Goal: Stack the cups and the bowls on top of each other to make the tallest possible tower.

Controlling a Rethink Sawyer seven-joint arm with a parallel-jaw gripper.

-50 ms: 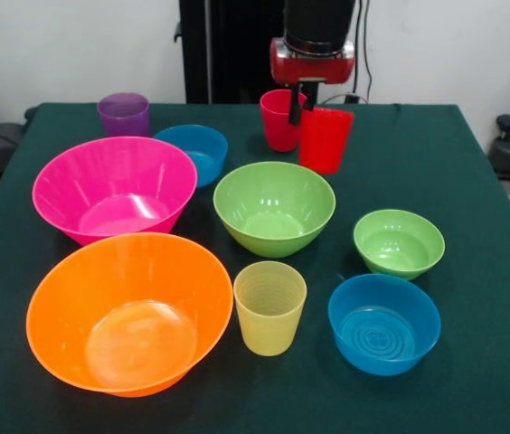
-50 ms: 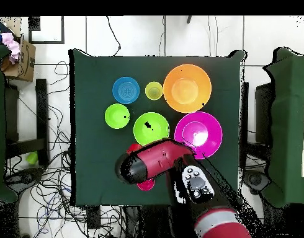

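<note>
My gripper (image 1: 305, 113) hangs over the table's far middle, shut on the rim of the bright red cup (image 1: 325, 140), which it holds just above the cloth. Right behind it stands the pinkish-red cup (image 1: 278, 122). The medium lime green bowl (image 1: 274, 206) sits just in front of the held cup. Around it, each standing singly, are the hot pink bowl (image 1: 115, 188), orange bowl (image 1: 128, 312), yellow cup (image 1: 269, 307), purple cup (image 1: 124, 114), small green bowl (image 1: 399, 242) and two blue bowls (image 1: 193, 149) (image 1: 384, 323). In the overhead view the arm (image 2: 160, 162) hides the gripper and part of the held cup.
The green-clothed table (image 1: 481, 163) has bare cloth at the right and along the near right edge. Black chairs (image 2: 260, 124) stand at both sides, and cables (image 2: 49, 186) lie on the floor around it.
</note>
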